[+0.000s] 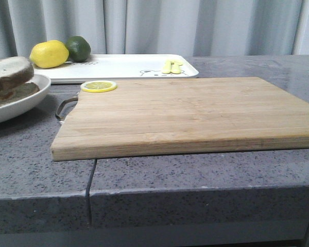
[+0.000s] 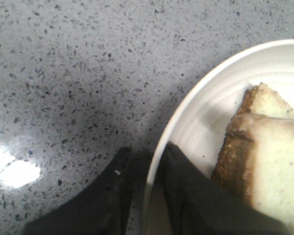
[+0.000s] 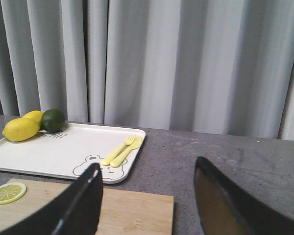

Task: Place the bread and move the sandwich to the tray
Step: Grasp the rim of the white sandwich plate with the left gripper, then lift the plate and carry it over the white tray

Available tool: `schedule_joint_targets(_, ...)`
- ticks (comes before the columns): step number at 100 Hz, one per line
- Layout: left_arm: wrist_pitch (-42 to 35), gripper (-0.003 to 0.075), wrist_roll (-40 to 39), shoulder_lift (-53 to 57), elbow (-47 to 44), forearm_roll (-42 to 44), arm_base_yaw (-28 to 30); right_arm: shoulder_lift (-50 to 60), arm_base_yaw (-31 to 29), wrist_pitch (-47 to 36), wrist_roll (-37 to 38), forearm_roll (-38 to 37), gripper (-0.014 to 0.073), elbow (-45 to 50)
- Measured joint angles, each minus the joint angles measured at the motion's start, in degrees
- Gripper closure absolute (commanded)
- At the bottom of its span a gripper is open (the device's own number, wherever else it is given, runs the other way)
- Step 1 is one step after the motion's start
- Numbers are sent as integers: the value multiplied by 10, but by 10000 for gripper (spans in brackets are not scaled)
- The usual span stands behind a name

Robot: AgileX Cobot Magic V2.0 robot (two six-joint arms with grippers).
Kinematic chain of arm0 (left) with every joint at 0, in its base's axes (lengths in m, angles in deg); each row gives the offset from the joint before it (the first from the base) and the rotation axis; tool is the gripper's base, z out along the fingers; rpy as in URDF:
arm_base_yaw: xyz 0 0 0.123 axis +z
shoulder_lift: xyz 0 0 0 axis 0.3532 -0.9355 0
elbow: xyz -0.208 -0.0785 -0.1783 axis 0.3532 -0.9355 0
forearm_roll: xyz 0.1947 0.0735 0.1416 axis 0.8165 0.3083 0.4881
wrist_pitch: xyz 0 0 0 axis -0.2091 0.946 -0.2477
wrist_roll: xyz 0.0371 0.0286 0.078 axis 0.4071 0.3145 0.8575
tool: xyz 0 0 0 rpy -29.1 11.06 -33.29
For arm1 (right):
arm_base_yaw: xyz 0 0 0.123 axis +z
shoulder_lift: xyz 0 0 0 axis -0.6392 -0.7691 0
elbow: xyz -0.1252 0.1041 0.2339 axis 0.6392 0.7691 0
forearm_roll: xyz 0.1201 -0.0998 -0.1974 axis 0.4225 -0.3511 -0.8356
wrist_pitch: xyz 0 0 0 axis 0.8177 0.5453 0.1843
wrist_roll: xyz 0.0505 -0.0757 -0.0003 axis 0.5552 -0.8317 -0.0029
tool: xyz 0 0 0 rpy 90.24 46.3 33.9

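Two thick slices of brown-crusted bread (image 1: 7, 72) lie stacked on a round white plate (image 1: 41, 82) at the left edge of the front view. In the left wrist view the bread (image 2: 279, 161) rests on the plate (image 2: 206, 112). My left gripper (image 2: 148, 151) straddles the plate's rim, one finger inside and one outside, closing on it. My right gripper (image 3: 147, 169) hangs open and empty, pointing toward the curtains. The white tray (image 1: 123, 64) with the bear print lies at the back. No sandwich with egg is in view.
The wooden cutting board (image 1: 185, 110) fills the middle of the counter, with a lemon slice (image 1: 98, 86) on its back left corner. On the tray are a lemon (image 1: 49, 53), an avocado (image 1: 78, 48) and a yellow fork and knife (image 1: 172, 67). Grey curtains hang behind.
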Motion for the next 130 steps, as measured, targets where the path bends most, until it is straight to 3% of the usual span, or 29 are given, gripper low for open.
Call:
schedule_joint_targets(19, 0, 740, 0, 0, 0, -5, 0, 0, 0, 0, -1, 0, 168, 0)
schedule_joint_targets(91, 22, 739, 0, 27, 0, -61, 0, 0, 0, 0, 0, 0, 169, 0)
schedule_joint_targets(130, 72, 739, 25, 55, 70, -106, 0, 0, 0, 0, -1, 0, 169, 0)
